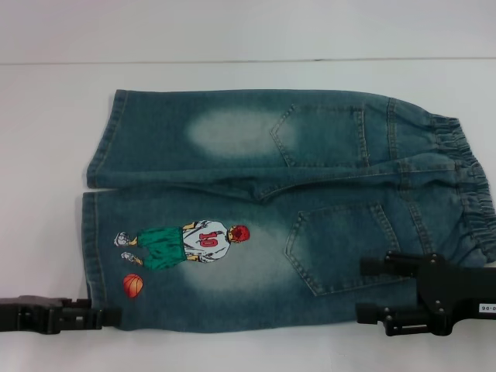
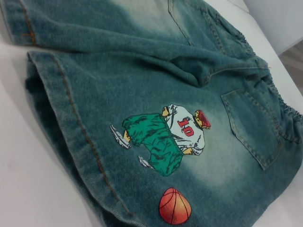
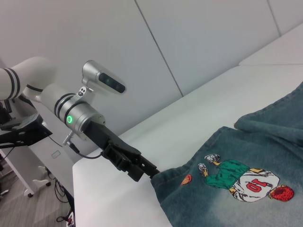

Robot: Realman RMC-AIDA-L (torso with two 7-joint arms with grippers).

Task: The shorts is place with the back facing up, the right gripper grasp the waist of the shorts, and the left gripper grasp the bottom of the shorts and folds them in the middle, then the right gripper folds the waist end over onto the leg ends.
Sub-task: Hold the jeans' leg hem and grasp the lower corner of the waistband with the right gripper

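Denim, soft but thick: the shorts (image 1: 271,209) lie flat on the white counter (image 1: 46,155), back side up, with two pockets showing. The leg ends (image 1: 97,170) point to the robot's left and the stretchy waist (image 1: 469,194) points to its right. A cartoon basketball player (image 1: 186,244) and a little orange ball (image 1: 133,285) are printed on the near leg.

I think this cloth is floppy and a bit heavy. It will sag and bend when lifted, but it will not break or slip much. The stitched hems and the bunched waist band are thick, so they look like good places to pinch.

The left gripper (image 1: 108,316) sits low at the near corner of the hem, right by the cloth. In the right wrist view its tip meets the hem edge, but I cannot tell if its jaws are pinching yet. The right gripper (image 1: 370,291) hangs over the near side by the waist, with its jaws spread wide and nothing in them.

Nothing else lies on the counter near the shorts, so nothing blocks the fold
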